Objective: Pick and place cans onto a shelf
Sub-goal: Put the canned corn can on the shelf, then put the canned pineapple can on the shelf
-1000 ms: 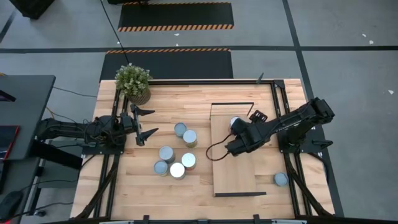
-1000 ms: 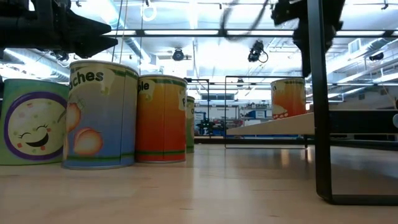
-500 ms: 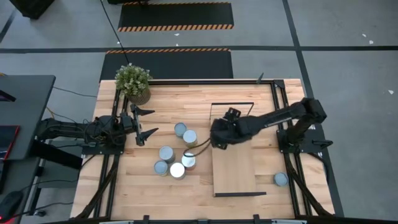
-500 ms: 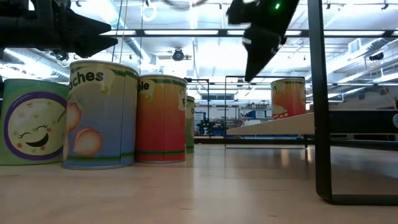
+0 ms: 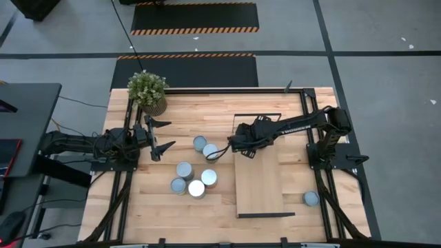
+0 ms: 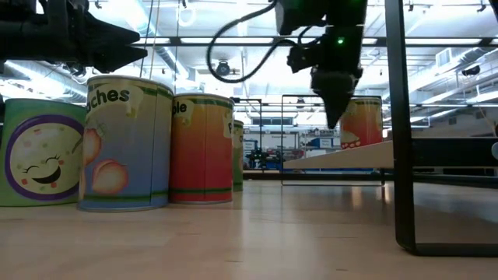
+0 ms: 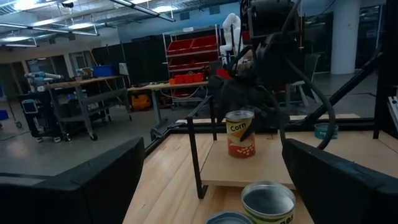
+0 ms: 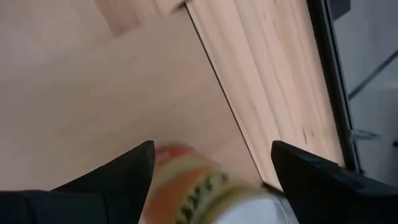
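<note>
Several cans stand in a cluster (image 5: 193,172) on the table left of the shelf (image 5: 260,186); they show large in the low view (image 6: 124,144). One orange can (image 7: 240,134) stands upright on the shelf, also in the low view (image 6: 362,124); my right arm hides it in the high view. My right gripper (image 5: 226,147) is open at the shelf's left edge, pointing down (image 6: 334,117) over the cluster's can nearest the shelf (image 5: 209,149). In the right wrist view this can (image 8: 205,186) lies between the spread fingers (image 8: 211,168), untouched. My left gripper (image 5: 165,135) waits open at the table's left.
A potted plant (image 5: 147,91) stands at the far left corner. A lone can (image 5: 311,198) stands near the table's right near corner. The shelf's black end frame (image 6: 401,132) rises close to the low camera. Black rails (image 5: 124,179) run along both table sides.
My right gripper has gone toward the table's left, from over the shelf's far part to the shelf's left edge beside the can cluster, with the arm stretching out and the fingers tipped down. The can on the shelf stays standing there.
</note>
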### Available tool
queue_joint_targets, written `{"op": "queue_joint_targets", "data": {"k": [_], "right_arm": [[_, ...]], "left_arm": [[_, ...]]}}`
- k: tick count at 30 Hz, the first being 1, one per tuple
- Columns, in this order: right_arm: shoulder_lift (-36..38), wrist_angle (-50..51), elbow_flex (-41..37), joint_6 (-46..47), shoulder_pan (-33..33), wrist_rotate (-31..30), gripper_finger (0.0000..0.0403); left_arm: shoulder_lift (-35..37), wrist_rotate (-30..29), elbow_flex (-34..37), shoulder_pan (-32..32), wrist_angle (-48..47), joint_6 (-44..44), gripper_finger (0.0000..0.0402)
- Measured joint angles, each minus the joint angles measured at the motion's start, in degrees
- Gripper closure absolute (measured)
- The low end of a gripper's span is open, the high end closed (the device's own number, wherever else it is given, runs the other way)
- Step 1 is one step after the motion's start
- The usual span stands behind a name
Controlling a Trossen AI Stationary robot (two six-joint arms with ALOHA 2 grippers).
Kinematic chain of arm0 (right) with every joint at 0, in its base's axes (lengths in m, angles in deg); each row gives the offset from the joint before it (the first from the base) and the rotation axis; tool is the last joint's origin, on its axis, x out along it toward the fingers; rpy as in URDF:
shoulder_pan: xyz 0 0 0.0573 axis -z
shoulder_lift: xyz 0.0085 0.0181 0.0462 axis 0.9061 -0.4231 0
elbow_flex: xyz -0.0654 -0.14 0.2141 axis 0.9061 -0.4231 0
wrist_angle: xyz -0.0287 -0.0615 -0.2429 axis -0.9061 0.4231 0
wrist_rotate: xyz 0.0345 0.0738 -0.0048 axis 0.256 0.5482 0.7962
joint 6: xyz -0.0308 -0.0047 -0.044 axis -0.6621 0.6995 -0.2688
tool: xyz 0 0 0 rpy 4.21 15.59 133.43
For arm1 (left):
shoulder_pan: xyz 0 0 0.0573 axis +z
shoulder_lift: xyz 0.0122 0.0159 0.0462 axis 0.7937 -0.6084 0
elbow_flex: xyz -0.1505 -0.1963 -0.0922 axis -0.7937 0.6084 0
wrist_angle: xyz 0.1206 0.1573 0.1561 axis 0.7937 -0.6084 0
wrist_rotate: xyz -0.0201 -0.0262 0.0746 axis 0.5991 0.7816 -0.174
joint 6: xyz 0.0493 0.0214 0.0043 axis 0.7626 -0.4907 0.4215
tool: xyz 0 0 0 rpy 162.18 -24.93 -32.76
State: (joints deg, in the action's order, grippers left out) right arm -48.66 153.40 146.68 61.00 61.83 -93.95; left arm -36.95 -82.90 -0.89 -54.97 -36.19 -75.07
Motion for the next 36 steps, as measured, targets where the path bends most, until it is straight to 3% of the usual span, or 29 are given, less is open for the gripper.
{"op": "queue_joint_targets", "data": {"k": [15,26,30,36], "right_arm": [[0.1,11.0,0.0,5.0,-1.0,-1.9,0.0074],[0.1,6.8,4.2,2.5,-3.2,-3.1,0.0074],[0.2,-0.4,6.8,-2.0,-5.9,-4.4,0.0074],[0.0,-19.4,4.7,-13.4,-9.7,-2.1,0.0074]], "left_arm": [[0.0,0.0,0.0,0.0,-0.1,0.0,0.0015],[0.0,0.0,0.0,0.0,-0.1,0.0,0.0015],[0.0,0.0,0.0,0.0,-0.6,0.0,0.0015],[0.0,0.0,0.0,0.0,-4.1,0.0,0.0015]]}}
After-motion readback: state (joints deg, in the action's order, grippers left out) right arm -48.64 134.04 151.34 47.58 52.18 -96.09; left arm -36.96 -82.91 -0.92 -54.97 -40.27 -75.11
